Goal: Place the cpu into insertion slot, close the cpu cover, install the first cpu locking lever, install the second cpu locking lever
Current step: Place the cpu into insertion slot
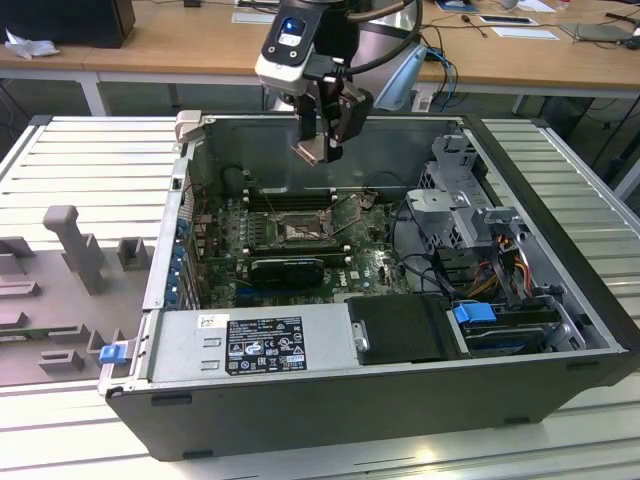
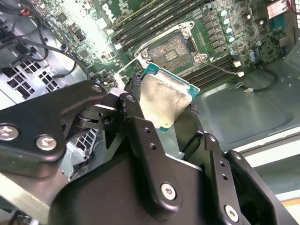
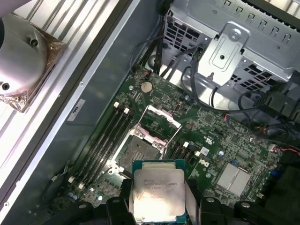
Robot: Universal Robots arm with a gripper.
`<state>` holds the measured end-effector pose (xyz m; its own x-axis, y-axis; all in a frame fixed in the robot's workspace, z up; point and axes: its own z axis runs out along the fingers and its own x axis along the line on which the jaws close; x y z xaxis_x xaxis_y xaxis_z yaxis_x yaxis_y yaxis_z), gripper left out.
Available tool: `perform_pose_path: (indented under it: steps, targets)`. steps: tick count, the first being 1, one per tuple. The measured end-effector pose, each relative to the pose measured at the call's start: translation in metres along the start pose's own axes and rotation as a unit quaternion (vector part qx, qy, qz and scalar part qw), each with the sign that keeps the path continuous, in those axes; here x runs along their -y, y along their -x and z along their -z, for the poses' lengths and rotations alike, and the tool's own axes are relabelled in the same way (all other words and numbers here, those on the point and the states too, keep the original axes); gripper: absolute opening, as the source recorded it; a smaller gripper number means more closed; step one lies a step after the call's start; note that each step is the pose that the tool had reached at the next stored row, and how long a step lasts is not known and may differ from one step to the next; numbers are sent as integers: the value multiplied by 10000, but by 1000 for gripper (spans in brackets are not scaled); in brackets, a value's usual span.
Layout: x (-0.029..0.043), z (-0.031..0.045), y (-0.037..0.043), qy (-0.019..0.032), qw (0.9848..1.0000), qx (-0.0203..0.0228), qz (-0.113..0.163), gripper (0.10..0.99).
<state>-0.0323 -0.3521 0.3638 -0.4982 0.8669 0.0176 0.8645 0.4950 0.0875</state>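
My gripper [image 1: 318, 150] hangs above the open computer case, shut on the cpu [image 1: 309, 152]. In both wrist views the cpu [image 3: 158, 190] [image 2: 164, 97] shows its pale metal face, clamped by its edges between the black fingers [image 2: 140, 129]. Below it on the green board lies the insertion slot [image 3: 139, 152] [image 2: 171, 50] [image 1: 300, 230], dark-centred and bare. The cpu cover [image 3: 161, 117] stands swung open at the slot's far edge. A thin wire lever [image 2: 219, 68] sticks out beside the slot. The cpu is well above the slot, not touching it.
Long black memory slots [image 3: 105, 138] flank the socket. A silver drive cage [image 1: 455, 200] with cables fills the case on the exterior view's right. A power supply box [image 1: 250, 340] lies along the case's near side. A grey fixture [image 1: 75, 245] stands on the slatted table.
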Motion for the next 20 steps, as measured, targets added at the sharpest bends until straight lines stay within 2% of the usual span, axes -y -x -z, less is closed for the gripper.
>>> perform_pose_path:
  steps: [6, 15, 20]
  targets:
    - [16, -2, -9, 3, 10000, 8, -98, 529]
    - [18, -8, -10, 10, 9988, 43, -497, 529]
    - [20, -21, -10, 19, 9946, 91, -1038, 529]
